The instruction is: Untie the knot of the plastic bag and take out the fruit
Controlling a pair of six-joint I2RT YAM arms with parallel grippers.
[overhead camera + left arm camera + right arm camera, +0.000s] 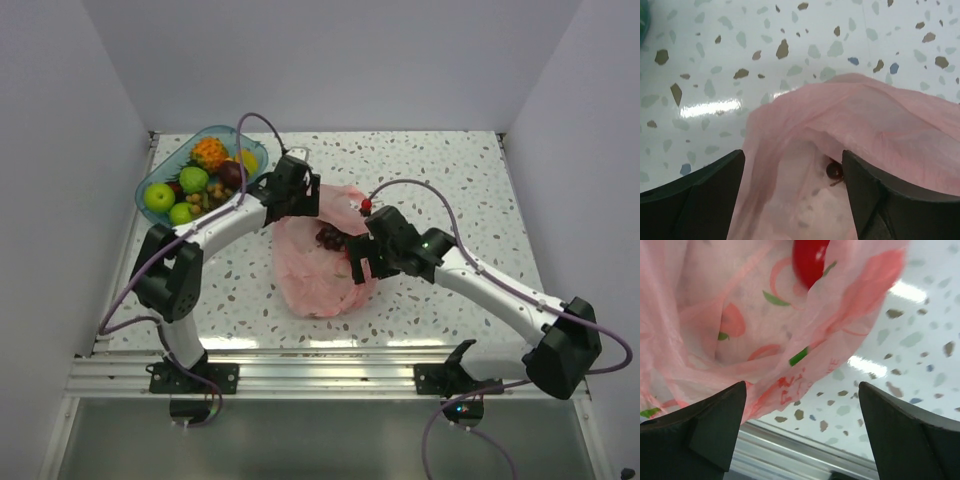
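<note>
The pale-pink plastic bag (322,268) lies crumpled in the middle of the table. Dark purple grapes (331,237) show at its top. A small red fruit (366,204) lies inside the bag by my right gripper and also shows in the right wrist view (810,260). My left gripper (297,203) is open at the bag's upper left; its view shows bag plastic (875,120) between the jaws (793,156) and one dark grape (834,171) inside. My right gripper (358,260) is open over the bag's right side (802,385), with printed plastic (740,315) by its left finger. No knot is visible.
A clear blue tray (150,178) at the back left holds a small pineapple (210,152), green apples (158,197) and other fruit. White walls close in the table on three sides. A metal rail (330,372) runs along the near edge.
</note>
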